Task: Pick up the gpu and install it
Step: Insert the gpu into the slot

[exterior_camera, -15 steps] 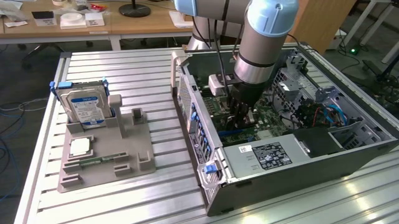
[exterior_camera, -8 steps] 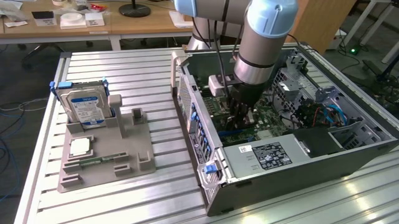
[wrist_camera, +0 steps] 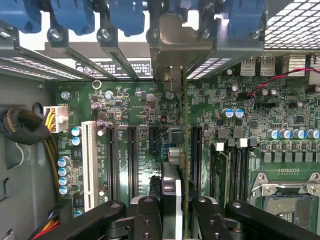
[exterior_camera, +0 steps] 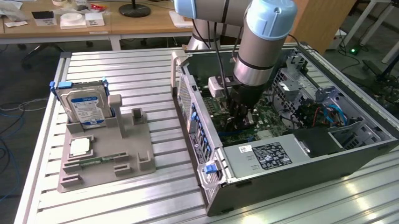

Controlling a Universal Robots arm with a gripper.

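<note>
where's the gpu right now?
In the wrist view the gpu stands on edge in the tool, over the motherboard slots inside the computer case.

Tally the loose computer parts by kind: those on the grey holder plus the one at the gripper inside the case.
hard drive: 1
silver chip: 1
memory stick: 1
gpu: 1
Total: 4
</note>
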